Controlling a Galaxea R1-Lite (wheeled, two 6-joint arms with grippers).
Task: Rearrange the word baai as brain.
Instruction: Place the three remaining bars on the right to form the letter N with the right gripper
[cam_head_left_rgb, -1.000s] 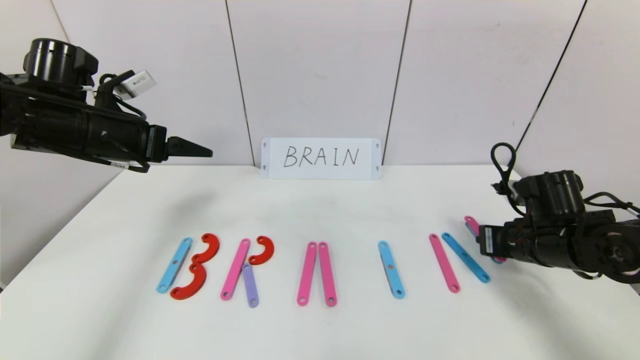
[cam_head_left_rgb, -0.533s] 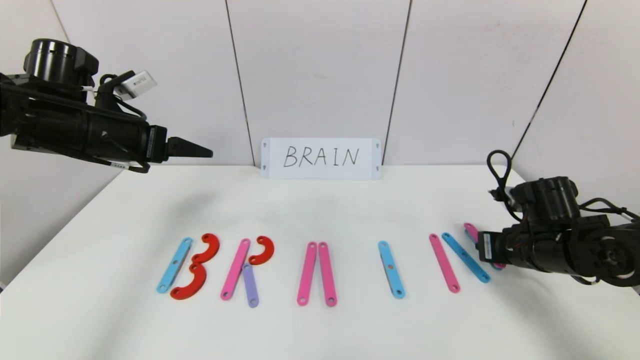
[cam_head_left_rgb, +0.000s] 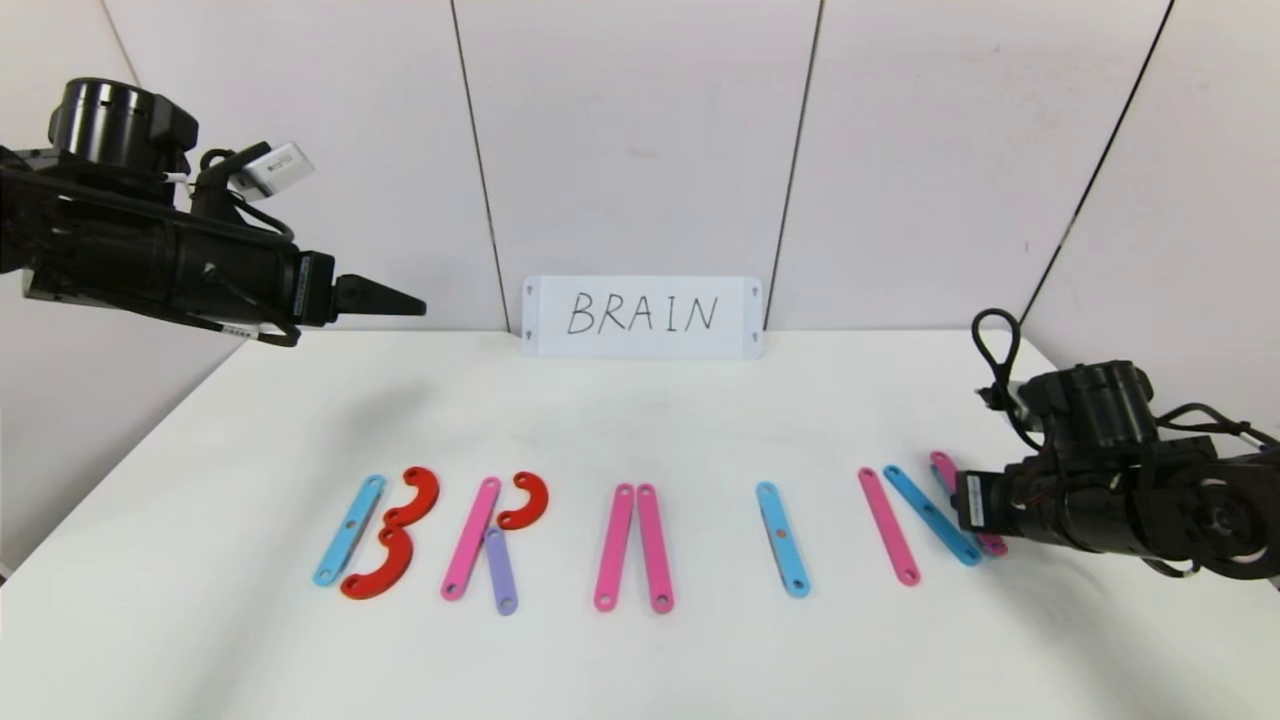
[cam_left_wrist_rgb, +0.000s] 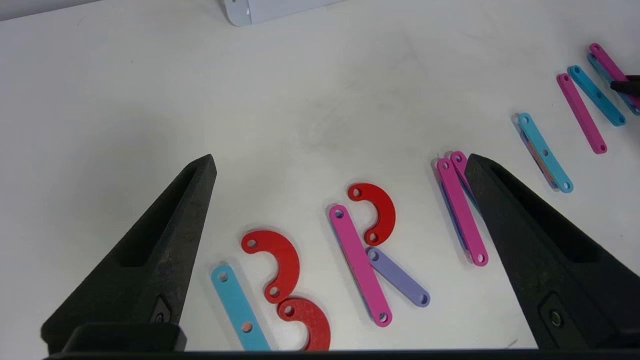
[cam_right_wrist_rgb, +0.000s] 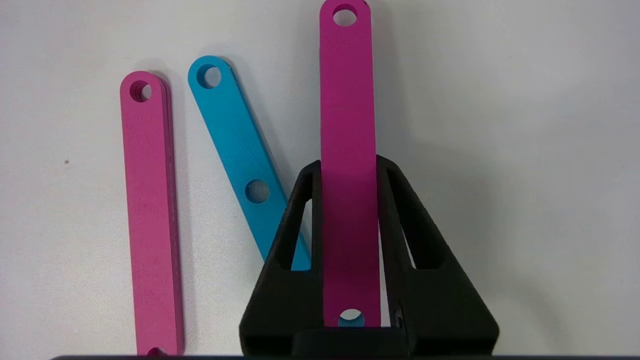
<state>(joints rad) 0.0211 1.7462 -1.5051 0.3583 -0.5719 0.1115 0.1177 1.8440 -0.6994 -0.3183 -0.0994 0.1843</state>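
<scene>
Pink, blue, purple and red plastic pieces lie in a row across the white bench (cam_head_left_rgb: 640, 420), spelling out five letters. From the robot's left: B (cam_head_left_rgb: 372, 535) is a blue bar plus two red curves; R (cam_head_left_rgb: 492, 545) is a pink bar, one red curve and a purple bar; A (cam_head_left_rgb: 633, 547) is two pink bars side by side, nearly parallel; I (cam_head_left_rgb: 782, 538) is a single blue bar; N is a pink bar (cam_head_left_rgb: 888, 526), a slanted blue bar (cam_head_left_rgb: 930, 514) and a second pink bar (cam_right_wrist_rgb: 347, 125) at the far right end. White card (cam_head_left_rgb: 642, 316) with handwritten BRAIN stands at the back of the bench against the wall.

Right gripper (cam_right_wrist_rgb: 348, 172) is low at the bench on the right end, jaws sitting either side of that last pink bar, just beside the slanted blue bar. Jaws look close on the bar's edges, but can't tell whether they are squeezing it or have let go. Bar runs lengthwise between the jaws, far end sticking out past the tips.

Left gripper (cam_left_wrist_rgb: 340, 162) is parked high over the left rear of the bench, jaws spread wide, holding nothing, well apart from the letters.
</scene>
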